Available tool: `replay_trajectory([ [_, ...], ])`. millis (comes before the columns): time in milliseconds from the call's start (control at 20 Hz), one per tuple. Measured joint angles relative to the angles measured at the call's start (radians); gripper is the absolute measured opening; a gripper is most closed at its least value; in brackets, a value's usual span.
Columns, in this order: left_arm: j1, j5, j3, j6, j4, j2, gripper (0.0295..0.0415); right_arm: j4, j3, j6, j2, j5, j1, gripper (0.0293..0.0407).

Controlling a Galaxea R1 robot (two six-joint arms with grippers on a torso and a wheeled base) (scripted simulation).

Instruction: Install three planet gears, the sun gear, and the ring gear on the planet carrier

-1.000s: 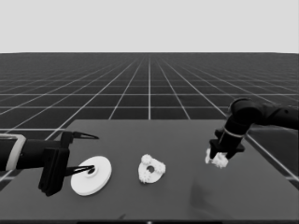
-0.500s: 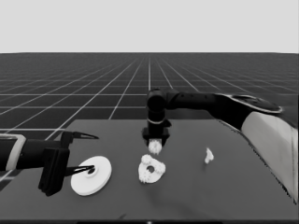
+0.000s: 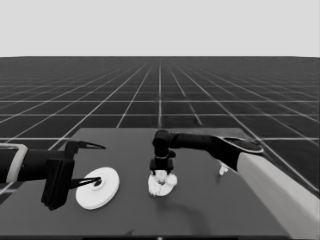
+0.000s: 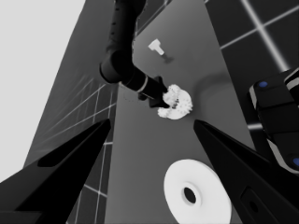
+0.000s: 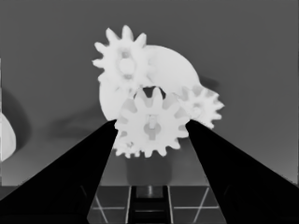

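Observation:
My right gripper point(image 3: 161, 172) is down over the planet carrier, the smaller round part point(image 3: 169, 189), at the table's middle. In the right wrist view it point(image 5: 152, 123) is shut on a small toothed gear point(image 5: 150, 133), one finger on each flank, just in front of the carrier's point(image 5: 173, 70) centre hole. Three planet gears point(image 5: 124, 60) point(image 5: 203, 107) sit on that disc. The ring gear, the larger round part point(image 3: 107, 192), lies at the left under my waiting left gripper point(image 3: 97, 165), which is open and apart from it. The left wrist view shows this disc point(image 4: 205, 186) between its wide fingers.
A thin white piece point(image 3: 222, 170) lies alone on the table's right side, also visible in the left wrist view point(image 4: 156, 46). My right arm's pale forearm point(image 3: 280, 195) fills the lower right corner. Dark machinery with blue lights point(image 4: 275, 116) shows beside the table.
My right arm swung from the table's right side, beside the thin white piece, to the middle with a gear in its fingers, then came down onto the smaller round part. The left arm stayed still.

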State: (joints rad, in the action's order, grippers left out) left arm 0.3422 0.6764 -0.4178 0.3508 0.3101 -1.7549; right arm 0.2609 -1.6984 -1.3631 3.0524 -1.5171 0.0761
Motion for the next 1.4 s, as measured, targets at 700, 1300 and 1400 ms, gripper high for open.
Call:
replay_trajectory([
  [700, 0.000, 0.000, 0.000, 0.000, 0.000, 0.000, 0.0385, 0.019, -0.022, -0.066, 0.005, 0.009, 0.028, 0.0309],
  [1300, 0.000, 0.000, 0.000, 0.000, 0.000, 0.000, 0.0385, 0.019, -0.023, -0.192, 0.005, 0.009, 0.031, 0.0309],
  [1400, 0.000, 0.000, 0.000, 0.000, 0.000, 0.000, 0.0385, 0.019, -0.023, -0.213, 0.005, 0.009, 0.032, 0.0309],
])
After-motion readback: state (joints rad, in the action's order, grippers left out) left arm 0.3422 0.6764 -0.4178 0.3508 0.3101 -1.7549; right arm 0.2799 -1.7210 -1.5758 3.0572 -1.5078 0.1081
